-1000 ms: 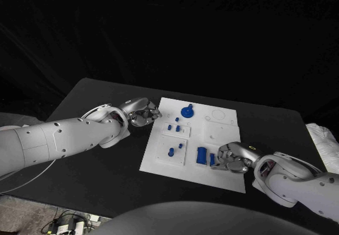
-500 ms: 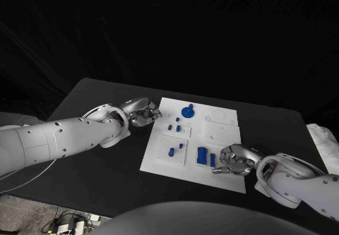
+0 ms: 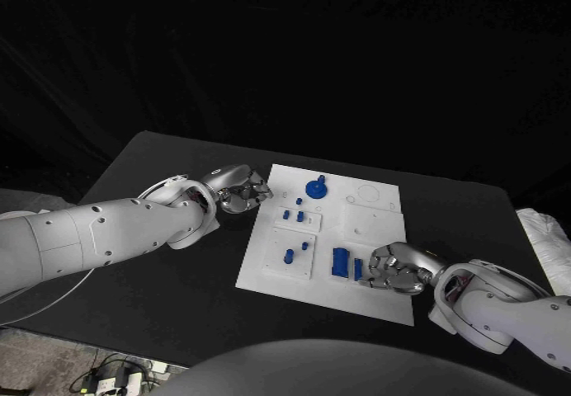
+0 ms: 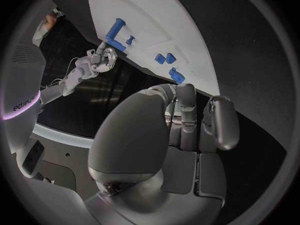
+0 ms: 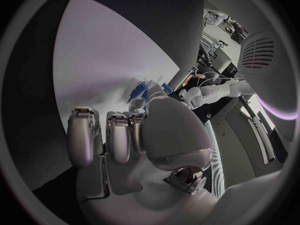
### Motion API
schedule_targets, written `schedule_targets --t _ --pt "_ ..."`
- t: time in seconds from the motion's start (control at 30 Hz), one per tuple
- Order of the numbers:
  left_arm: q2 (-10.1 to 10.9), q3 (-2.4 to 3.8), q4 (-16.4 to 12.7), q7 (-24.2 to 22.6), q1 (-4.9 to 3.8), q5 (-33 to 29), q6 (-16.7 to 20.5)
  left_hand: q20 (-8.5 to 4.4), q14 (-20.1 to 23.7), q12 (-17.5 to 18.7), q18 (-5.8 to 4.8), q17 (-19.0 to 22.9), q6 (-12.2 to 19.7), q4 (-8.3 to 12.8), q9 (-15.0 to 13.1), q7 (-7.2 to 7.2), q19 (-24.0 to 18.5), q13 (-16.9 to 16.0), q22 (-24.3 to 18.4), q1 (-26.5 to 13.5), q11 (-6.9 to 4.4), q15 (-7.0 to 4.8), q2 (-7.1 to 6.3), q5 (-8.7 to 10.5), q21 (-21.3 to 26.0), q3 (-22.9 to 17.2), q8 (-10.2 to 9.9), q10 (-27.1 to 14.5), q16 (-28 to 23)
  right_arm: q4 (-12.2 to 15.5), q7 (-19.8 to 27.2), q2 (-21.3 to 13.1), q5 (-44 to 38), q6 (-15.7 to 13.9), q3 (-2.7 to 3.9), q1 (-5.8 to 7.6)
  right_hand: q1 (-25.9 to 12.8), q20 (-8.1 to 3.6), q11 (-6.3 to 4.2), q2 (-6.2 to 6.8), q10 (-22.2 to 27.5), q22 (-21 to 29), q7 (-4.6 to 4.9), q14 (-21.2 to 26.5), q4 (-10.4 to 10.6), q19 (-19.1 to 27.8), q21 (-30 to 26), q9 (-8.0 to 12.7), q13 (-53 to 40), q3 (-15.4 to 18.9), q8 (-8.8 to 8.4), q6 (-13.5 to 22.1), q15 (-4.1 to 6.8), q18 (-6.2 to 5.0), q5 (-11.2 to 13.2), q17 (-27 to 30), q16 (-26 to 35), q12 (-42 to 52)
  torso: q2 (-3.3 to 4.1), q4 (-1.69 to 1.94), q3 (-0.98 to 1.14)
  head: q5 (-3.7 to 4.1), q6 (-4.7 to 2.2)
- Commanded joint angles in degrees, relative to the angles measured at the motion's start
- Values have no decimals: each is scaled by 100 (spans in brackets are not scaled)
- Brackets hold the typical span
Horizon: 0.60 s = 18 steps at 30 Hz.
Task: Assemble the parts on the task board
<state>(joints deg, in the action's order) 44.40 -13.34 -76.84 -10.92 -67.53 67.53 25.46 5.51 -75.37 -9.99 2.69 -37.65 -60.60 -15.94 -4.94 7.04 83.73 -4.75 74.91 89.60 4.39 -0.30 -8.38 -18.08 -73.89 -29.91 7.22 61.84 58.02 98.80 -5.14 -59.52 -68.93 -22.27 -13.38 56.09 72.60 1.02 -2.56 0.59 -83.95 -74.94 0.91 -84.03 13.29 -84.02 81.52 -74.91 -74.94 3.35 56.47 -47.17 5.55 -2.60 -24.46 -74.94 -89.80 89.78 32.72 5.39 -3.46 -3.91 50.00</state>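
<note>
Near the middle of the black tabletop [image 3: 155, 247] lies the white task board [image 3: 375, 224], its long sides running from the near edge toward the far edge. Small blue parts sit on it: a round knob-like part [image 3: 315, 188] by the board's far end, a pair of little blocks [image 3: 293, 215] just behind the middle, two small pieces [image 3: 296, 251] on a raised white square, and two long bars [image 3: 346, 264] standing side by side toward the near end.

The right robot hand [image 3: 396, 267] rests over the board's near right portion, just beside the long bars, its fingers curled inward and close to the nearer bar. Whether it actually grips a part cannot be told; in the right wrist view a bit of blue [image 5: 139, 91] shows just past the curled fingers [image 5: 119, 135], against the white board [image 5: 106, 55].

The left robot hand [image 3: 242, 190] hangs just off the board's far left edge, above the bare tabletop, fingers folded into the palm with nothing in them. From the left wrist view the board [image 4: 150, 15] lies beyond those folded fingers [image 4: 222, 122], the little blocks [image 4: 165, 58] nearest to them.
</note>
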Motion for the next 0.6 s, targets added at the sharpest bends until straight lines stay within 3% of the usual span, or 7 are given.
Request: schedule_targets --t 0.03,0.13,0.2,0.4,0.6 --pt "-9 3 -13 2 4 -1 -65 22 21 26 73 8 -41 -14 -7 11 -24 -6 1055 -28 5 5 -28 23 35 -35 36 43 -26 -15 234 10 206 -24 -1 -5 66 -22 -37 -30 -605 -1208 -21 -597 2 -80 -4 -117 -1506 -107 -75 22 19 32 -749 -1506 -20 22 2 0 0 6 0" --pt "-10 3 -14 3 4 -1 -66 22 21 26 73 8 -41 -14 -7 11 -24 -6 1055 -28 5 5 -28 23 35 -35 36 43 -26 -31 235 22 219 37 -1 -5 175 -26 -43 46 -605 -1203 -29 -597 -13 -70 -16 -60 -1506 -270 -153 29 27 30 -1396 -1506 -20 22 4 1 -2 6 0" --pt "-13 3 -14 4 5 -1 -71 22 21 26 73 8 -41 -14 -7 11 -24 -6 1055 -28 5 5 -28 23 35 -35 36 43 -26 -44 226 37 225 111 -1 -5 235 -26 -43 108 -605 -1200 -27 -597 -27 -62 -24 -31 -1506 -381 -196 41 25 28 -1597 -1506 -20 22 5 1 -2 5 0" --pt "-21 3 -12 1 7 -1 -75 22 21 26 73 8 -41 -14 -7 11 -24 -6 1055 -28 5 5 -28 23 35 -35 36 43 -26 -105 165 104 220 263 -1 -5 304 -23 -38 177 -605 -1194 -19 -597 -58 -49 -42 -6 -1506 -494 -242 73 21 23 -1633 -1506 -20 22 1 8 -5 14 0" --pt "-21 3 -12 0 9 -1 -78 22 21 26 73 8 -41 -14 -7 11 -24 -6 1055 -28 5 5 -28 23 35 -35 36 43 -26 -168 85 159 215 309 -1 -5 375 -18 -30 199 -605 -1193 -10 -597 -87 -46 -43 -23 -1506 -632 -196 3 15 23 -1502 -1506 -20 22 -3 7 -2 -2 0"
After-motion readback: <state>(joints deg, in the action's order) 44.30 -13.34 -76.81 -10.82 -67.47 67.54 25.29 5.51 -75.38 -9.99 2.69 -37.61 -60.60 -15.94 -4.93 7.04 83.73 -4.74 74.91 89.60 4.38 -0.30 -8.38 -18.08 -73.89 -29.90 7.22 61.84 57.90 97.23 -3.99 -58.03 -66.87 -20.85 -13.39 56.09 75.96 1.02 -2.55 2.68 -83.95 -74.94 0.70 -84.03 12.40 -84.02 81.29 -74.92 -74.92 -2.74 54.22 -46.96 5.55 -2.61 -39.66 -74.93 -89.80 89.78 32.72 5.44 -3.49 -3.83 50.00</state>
